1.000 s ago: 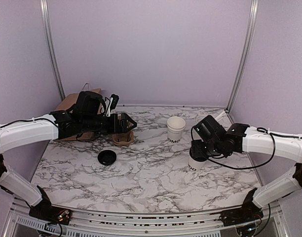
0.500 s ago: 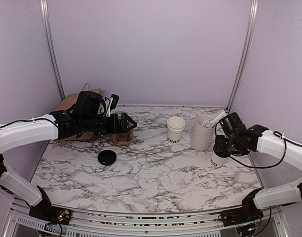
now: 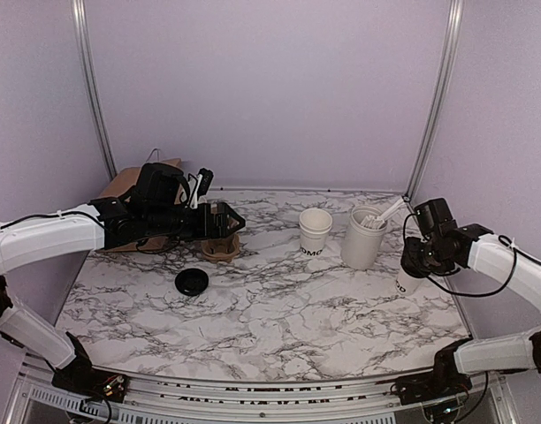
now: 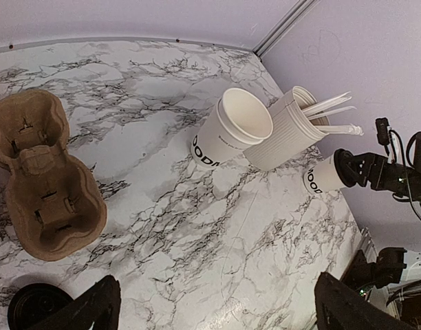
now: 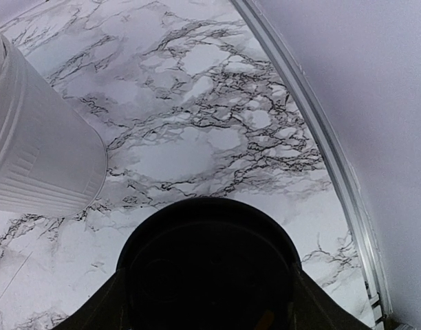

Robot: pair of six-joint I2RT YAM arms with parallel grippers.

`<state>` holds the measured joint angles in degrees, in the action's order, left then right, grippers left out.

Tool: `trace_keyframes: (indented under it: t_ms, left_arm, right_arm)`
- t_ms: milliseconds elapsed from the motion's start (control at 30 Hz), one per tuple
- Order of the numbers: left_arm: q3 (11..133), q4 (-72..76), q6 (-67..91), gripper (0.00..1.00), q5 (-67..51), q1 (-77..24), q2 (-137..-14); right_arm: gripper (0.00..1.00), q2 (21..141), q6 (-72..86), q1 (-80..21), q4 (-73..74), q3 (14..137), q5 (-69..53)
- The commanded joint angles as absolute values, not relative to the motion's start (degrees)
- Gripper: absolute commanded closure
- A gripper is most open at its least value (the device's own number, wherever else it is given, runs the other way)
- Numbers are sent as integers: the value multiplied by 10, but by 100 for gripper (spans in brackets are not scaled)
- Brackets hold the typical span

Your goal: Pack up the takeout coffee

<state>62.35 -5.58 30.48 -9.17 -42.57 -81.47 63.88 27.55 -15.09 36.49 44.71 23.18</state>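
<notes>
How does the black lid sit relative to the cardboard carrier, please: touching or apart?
Apart. The top view shows bare marble tabletop between the lid and the carrier.

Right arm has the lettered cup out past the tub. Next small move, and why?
Probably set the lettered cup down upright on the marble table beside the ribbed tub and let go. The right gripper is clamped over its upper end, and the black lid lies loose on the left side, but this cup already has one on.
</notes>
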Motion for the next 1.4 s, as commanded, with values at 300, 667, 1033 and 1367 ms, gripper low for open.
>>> trace_keyframes:
  t_ms: [300, 667, 1033, 1367]
  left_arm:
    - [638, -58, 298, 1, -95, -422, -802]
    - [641, -59, 297, 1, -95, -422, -804]
    - [640, -62, 295, 1, -93, -422, -802]
    - [640, -62, 294, 1, -94, -421, -799]
  right_arm:
    - [16, 643, 266, -140, 342, 442, 220]
    - [4, 639, 265, -140, 348, 450, 217]
    - [2, 630, 264, -140, 365, 464, 231]
    - [2, 611, 271, -139, 389, 472, 244]
